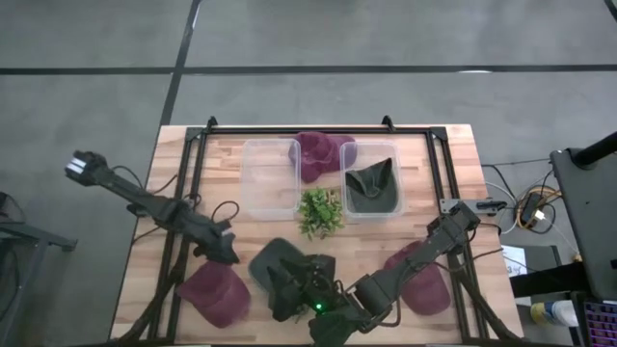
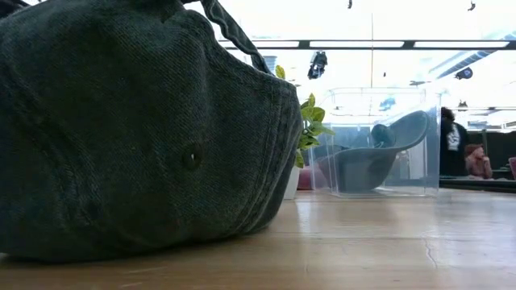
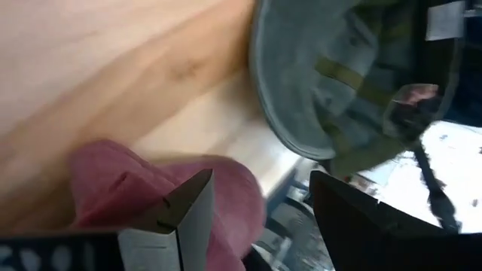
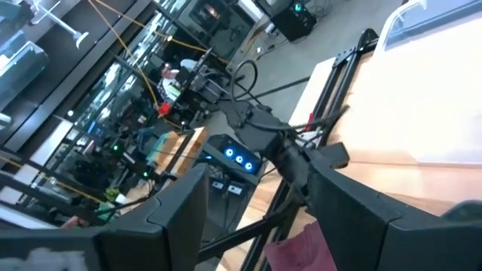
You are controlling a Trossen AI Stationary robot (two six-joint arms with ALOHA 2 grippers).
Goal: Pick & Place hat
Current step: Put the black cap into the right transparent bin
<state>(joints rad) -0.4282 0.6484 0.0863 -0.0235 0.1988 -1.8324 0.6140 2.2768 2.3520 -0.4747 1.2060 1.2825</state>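
The wooden surface (image 1: 463,173) fills the middle of the high view. At its lower centre lies a dark green hat (image 1: 280,270), which looms at the left of the low view. A maroon hat (image 1: 214,292) sits at lower left, another maroon hat (image 1: 424,280) at lower right, and a third (image 1: 318,154) at the upper middle between two clear bins. The left bin (image 1: 270,178) holds nothing visible; the right bin (image 1: 374,183) holds a second dark green hat (image 1: 371,188). A small plant (image 1: 320,212) stands just below the bins. The left gripper (image 1: 224,253) hovers between the lower-left maroon hat and the green hat, jaws released. The right gripper (image 1: 318,297) sits over the green hat's right edge, jaws apart; they are well above it and do not grasp it.
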